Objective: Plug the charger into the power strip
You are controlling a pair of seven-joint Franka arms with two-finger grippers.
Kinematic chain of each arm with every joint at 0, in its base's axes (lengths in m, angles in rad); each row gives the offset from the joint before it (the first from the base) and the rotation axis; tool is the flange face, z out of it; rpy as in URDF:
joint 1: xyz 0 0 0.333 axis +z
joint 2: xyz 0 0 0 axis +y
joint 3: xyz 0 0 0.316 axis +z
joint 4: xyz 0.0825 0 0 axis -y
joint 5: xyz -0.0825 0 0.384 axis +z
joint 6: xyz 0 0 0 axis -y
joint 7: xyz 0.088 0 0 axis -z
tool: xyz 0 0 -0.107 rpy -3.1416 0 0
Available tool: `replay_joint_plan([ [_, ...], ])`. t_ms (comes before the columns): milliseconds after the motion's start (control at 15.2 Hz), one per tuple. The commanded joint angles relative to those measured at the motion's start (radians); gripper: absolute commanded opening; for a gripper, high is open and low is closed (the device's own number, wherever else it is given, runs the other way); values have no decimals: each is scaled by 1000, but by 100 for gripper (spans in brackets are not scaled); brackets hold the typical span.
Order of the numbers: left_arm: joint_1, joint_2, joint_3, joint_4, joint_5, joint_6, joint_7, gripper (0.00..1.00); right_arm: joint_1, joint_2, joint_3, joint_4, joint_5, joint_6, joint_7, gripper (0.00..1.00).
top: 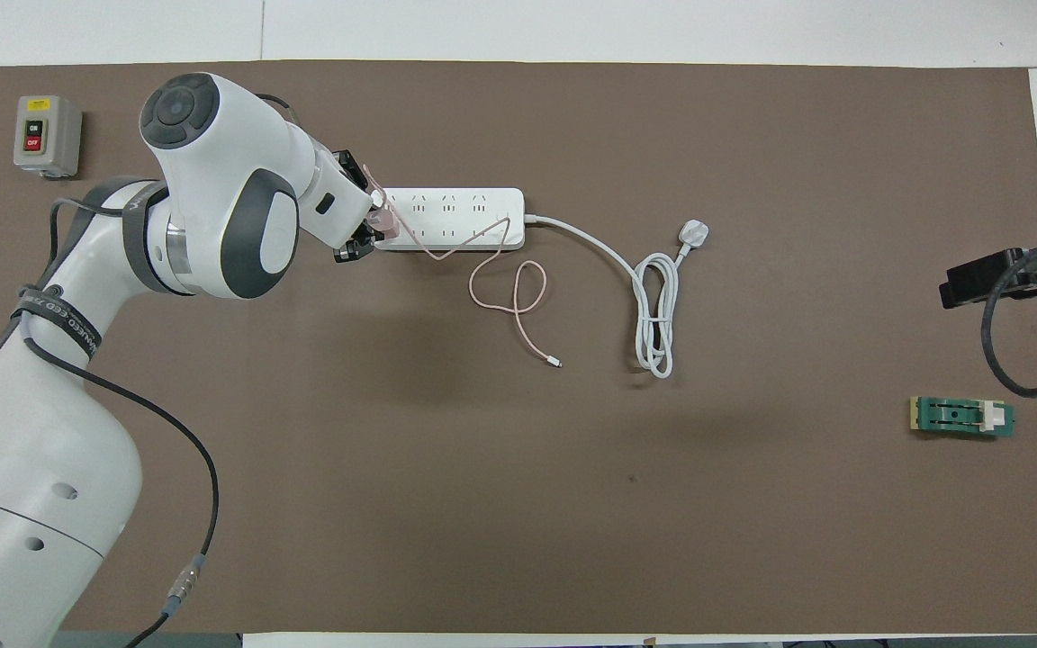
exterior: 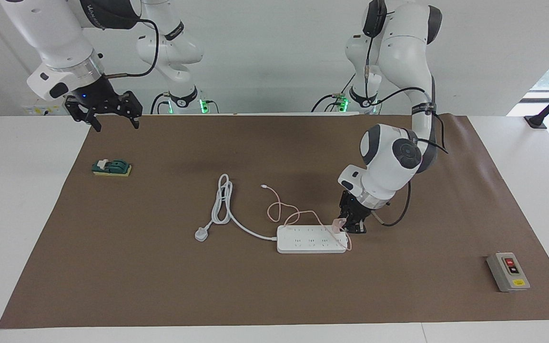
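The white power strip (exterior: 310, 238) lies flat near the table's middle; it also shows in the overhead view (top: 451, 218). My left gripper (exterior: 352, 226) is shut on the pale-pink charger (exterior: 338, 224) and holds it at the strip's end toward the left arm's end of the table, at or just above the last sockets. In the overhead view the charger (top: 381, 216) sits between the left gripper's fingers. Its thin pink cable (exterior: 279, 209) loops on the mat beside the strip, nearer to the robots. My right gripper (exterior: 116, 125) is open and empty, raised over the mat's corner by its base.
The strip's thick white cord (exterior: 222, 205) coils toward the right arm's end, ending in a grey-white plug (exterior: 201, 234). A green and yellow block (exterior: 111, 167) lies below the right gripper. A grey button box (exterior: 508, 271) stands at the left arm's end.
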Motion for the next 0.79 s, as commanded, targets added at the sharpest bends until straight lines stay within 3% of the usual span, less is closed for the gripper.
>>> replay_joint_plan([
  [0,-14,12,12,-37,30,60,-14,0,-11,-24,10,-25,-17,-10,-17,100],
  [723,-14,9,9,-48,56,53,-14,0,-11,-24,10,-25,-17,-10,-17,100],
])
